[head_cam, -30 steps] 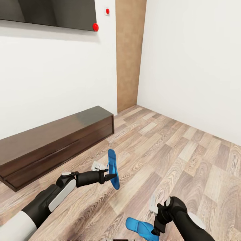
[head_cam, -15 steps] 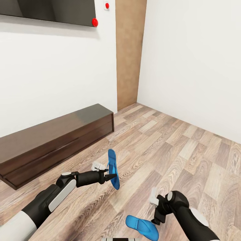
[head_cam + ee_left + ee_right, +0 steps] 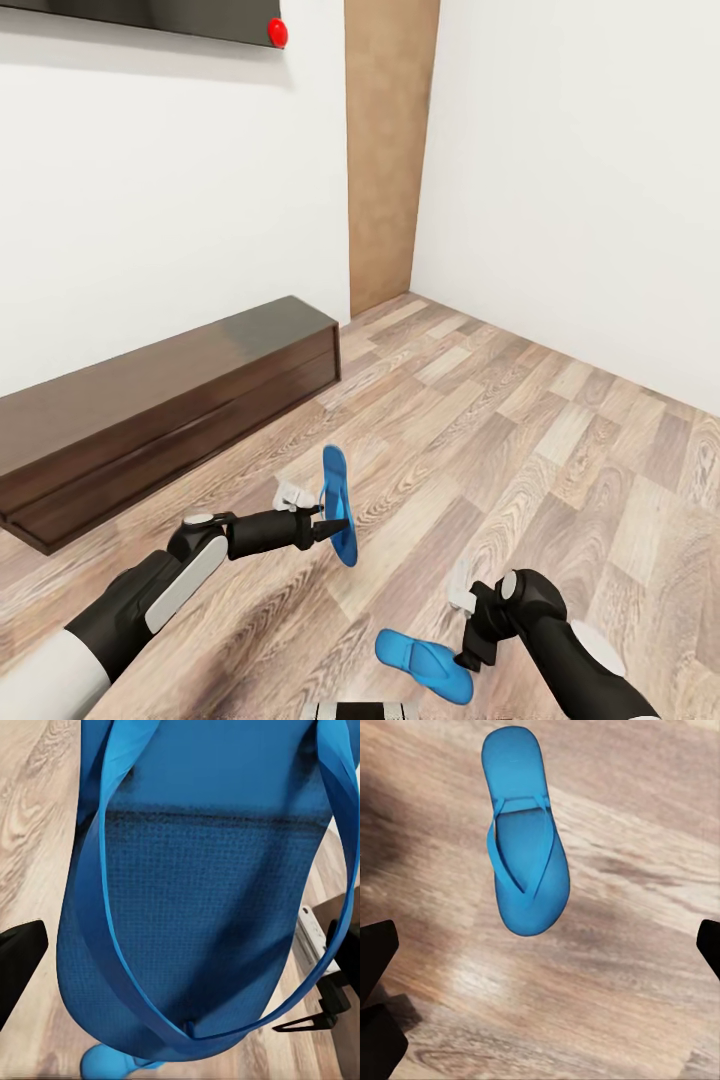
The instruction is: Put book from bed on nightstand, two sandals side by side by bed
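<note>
Head view: the left gripper [image 3: 335, 526] holds one blue sandal [image 3: 338, 503] on edge above the wood floor [image 3: 520, 440], its fingers closed on the strap side. This sandal hangs in front of the long dark bench unit [image 3: 170, 400], which stands against the white wall [image 3: 160, 200], and it is well apart from that unit. The second sandal [image 3: 424, 664] lies flat on the floor, further from the bench unit and nearer the robot. The right gripper [image 3: 466, 655] is just beside this second sandal; from here I cannot tell whether they touch. A brown door panel [image 3: 385, 150] stands past the bench unit's end.

Left wrist view: the held sandal [image 3: 202, 892] is close up, sole face and strap toward the camera, with floor behind it.

Right wrist view: the second sandal [image 3: 523, 832] lies strap up on the floor, clear of the two dark fingers [image 3: 376, 956], which stand wide apart and hold nothing.
</note>
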